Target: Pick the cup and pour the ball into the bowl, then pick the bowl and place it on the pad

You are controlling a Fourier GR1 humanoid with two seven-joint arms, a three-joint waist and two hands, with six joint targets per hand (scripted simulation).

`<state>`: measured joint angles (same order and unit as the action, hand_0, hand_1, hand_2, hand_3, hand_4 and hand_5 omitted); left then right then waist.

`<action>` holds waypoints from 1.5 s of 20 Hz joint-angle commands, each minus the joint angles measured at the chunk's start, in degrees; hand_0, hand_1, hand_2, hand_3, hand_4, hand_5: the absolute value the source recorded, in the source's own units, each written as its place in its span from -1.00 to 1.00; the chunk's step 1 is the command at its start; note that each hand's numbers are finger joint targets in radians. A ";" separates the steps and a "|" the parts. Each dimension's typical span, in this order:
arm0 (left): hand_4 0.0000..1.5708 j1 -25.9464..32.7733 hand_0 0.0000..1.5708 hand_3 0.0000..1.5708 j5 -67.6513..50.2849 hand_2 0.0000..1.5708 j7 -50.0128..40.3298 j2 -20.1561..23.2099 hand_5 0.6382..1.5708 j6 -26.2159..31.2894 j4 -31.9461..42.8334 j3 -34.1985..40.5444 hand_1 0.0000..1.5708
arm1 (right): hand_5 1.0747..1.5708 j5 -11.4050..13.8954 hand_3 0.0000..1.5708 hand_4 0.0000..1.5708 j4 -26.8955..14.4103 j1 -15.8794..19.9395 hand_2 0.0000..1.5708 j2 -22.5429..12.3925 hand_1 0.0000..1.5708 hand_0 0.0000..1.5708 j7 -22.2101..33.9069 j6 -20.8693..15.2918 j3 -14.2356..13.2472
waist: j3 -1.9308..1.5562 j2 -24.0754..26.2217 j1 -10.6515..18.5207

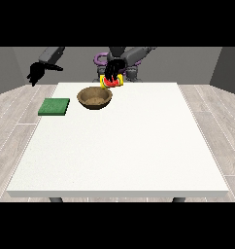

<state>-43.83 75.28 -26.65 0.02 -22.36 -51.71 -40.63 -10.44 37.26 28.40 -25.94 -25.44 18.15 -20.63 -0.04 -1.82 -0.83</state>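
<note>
Holding a yellow and red cup (112,81), our hand at the view's right (114,69) has its black fingers curled down over the cup, which hangs above the far edge of the white table (124,146), just beyond the rim of the brown bowl (94,97). We cannot make out the ball, so we cannot say whether it is in the cup or already in the bowl. We judge the cup to be light and stiff, with smooth sides that could slip, so it is best held around its body as now. The bowl looks rigid and wide; we expect to take it by its rim or from the side, keeping it level. Left of the bowl, near the table's left edge, lies the flat green pad (54,106), apart from the bowl with bare table between them, so nothing blocks that path. Our other hand, at the view's left (35,74), hangs off the table beyond the pad, its fingers loosely spread and holding nothing.
</note>
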 commanded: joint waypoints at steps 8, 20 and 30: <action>0.57 -6.78 -0.22 1.00 6.93 1.00 1.29 -0.01 0.61 18.37 -1.50 -7.14 -0.22 | 0.79 0.55 -0.91 -1.00 -1.88 1.23 -1.00 2.14 -1.00 -1.00 -0.47 -0.48 1.23 | -0.02 1.15 -1.63; 0.54 -12.29 0.91 1.00 15.94 1.00 6.17 0.03 0.76 26.85 -5.26 -5.15 0.91 | 0.83 -0.62 -0.67 -1.00 -4.05 0.18 -1.00 -0.66 -1.00 -1.00 -1.96 1.48 -0.19 | 0.00 -0.79 0.36; 0.27 -0.63 -0.49 1.00 -4.99 1.00 9.87 5.71 1.00 7.56 -14.63 18.35 -0.49 | 0.94 -2.62 -1.00 -0.41 -3.74 -2.18 -1.00 1.62 -1.00 -1.00 2.48 0.17 -1.00 | 0.35 0.70 8.87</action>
<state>-48.70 77.78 -18.43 3.49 -8.49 -63.17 -30.07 -12.44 32.97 26.06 -24.97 -24.00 19.62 -21.19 0.16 -0.68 5.23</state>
